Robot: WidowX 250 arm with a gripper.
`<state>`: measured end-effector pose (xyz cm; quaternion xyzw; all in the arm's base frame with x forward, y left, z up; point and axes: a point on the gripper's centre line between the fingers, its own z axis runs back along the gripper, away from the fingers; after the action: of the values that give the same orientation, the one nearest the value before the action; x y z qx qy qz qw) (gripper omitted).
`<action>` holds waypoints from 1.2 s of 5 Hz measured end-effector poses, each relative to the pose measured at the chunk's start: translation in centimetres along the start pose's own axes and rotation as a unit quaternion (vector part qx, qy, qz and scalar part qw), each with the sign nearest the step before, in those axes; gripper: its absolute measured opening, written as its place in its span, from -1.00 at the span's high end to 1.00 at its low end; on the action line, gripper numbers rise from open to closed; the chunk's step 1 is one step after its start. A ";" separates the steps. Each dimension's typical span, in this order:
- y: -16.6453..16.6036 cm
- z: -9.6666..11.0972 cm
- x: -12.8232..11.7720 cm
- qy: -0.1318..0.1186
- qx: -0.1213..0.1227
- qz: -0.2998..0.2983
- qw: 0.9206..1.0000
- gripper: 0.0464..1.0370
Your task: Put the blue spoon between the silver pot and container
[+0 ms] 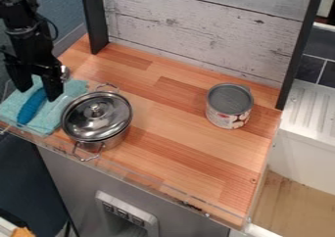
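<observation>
Teal cloth: hand wide open above blue spoon, nothing gripped.

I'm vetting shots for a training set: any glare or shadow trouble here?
In the camera view, bright and dark reflections streak the silver pot's lid; the black gripper is dark enough to hide most of its surface detail; shading on the wooden counter looks soft, with no hard-edged shadow standing out.
</observation>
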<state>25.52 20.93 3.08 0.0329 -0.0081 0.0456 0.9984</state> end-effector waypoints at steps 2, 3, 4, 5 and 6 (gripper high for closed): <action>0.9 -0.7 0.0 0.020 0.009 0.013 1.000 -0.92; 0.8 -1.2 0.2 0.033 0.012 0.010 0.999 -0.78; 0.5 -1.4 0.4 0.039 0.012 0.007 0.999 -0.20; 0.4 -1.6 0.6 0.044 0.010 0.007 0.999 0.33; 0.3 -1.6 0.5 0.044 0.008 0.005 0.999 0.37</action>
<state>26.05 21.40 1.52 0.0391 0.0364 0.0516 0.9972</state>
